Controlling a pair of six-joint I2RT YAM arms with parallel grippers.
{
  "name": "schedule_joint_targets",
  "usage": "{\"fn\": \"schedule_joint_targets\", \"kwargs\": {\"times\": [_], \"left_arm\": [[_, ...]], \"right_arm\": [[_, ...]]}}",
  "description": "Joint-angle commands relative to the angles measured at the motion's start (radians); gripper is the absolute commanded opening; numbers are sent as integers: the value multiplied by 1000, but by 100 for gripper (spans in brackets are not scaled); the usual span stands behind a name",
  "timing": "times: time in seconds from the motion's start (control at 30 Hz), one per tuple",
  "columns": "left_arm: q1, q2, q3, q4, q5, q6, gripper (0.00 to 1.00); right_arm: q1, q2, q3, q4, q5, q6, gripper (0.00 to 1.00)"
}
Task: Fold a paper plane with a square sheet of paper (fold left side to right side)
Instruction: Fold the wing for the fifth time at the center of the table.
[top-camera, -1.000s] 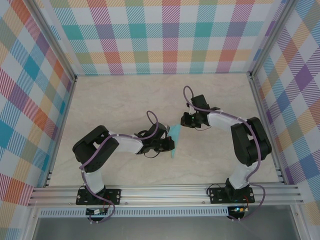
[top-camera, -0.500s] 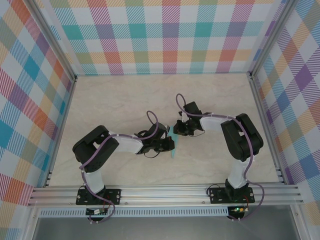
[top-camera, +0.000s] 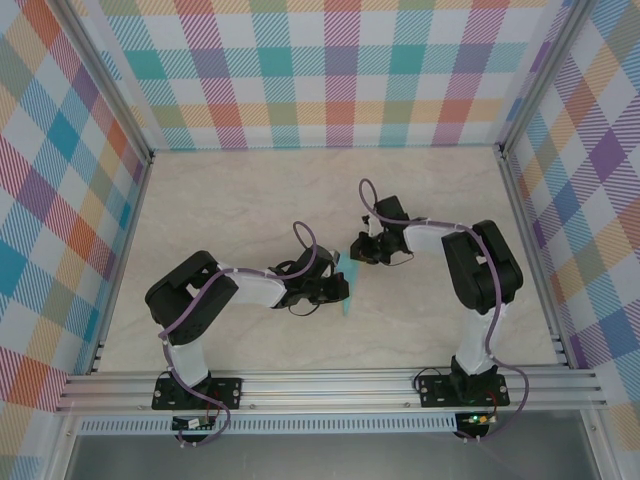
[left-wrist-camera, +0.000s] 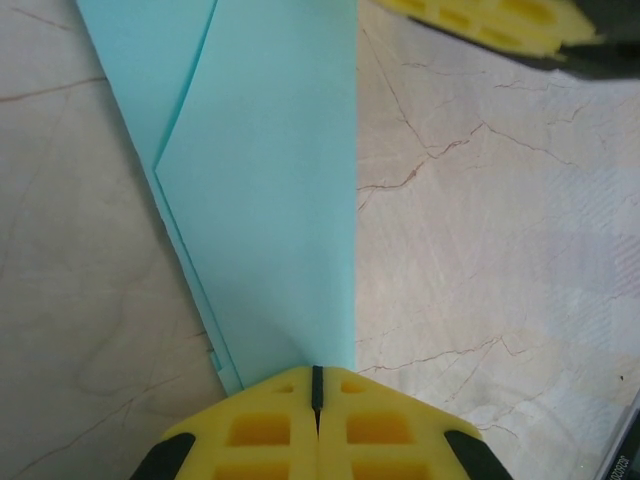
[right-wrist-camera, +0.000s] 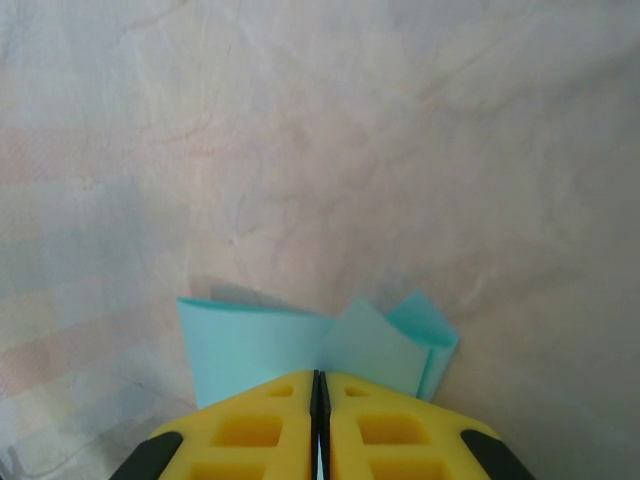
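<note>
Open tabletop (top-camera: 250, 200) at back, checked walls (top-camera: 330, 80) around, left claw (left-wrist-camera: 317, 374) and right claw (right-wrist-camera: 318, 380) crowding centre

The left arm (top-camera: 190, 300) and right arm (top-camera: 485, 275) are black at the joints with white shells between, lilac cables (top-camera: 303, 238) looping along them, and black base plates (top-camera: 197, 390) below. The left pincer (left-wrist-camera: 317, 375) and right pincer (right-wrist-camera: 320, 378) have yellow fingers (left-wrist-camera: 255, 430) with rectangular pockets.
</note>
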Motion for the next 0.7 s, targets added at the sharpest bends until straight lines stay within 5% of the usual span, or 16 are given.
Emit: {"fn": "schedule_joint_targets", "kwargs": {"times": [0.0, 0.43, 0.67], "left_arm": [[-20, 33, -36, -161, -29, -7, 5], [-22, 18, -41, -153, -27, -6, 5], [-22, 1, -37, -139, -23, -6, 5]], "right_arm": [[-52, 52, 46, 10, 90, -42, 11], [-115, 94, 173, -48, 73, -70, 12], [-101, -61, 59, -10, -18, -33, 12]]}}
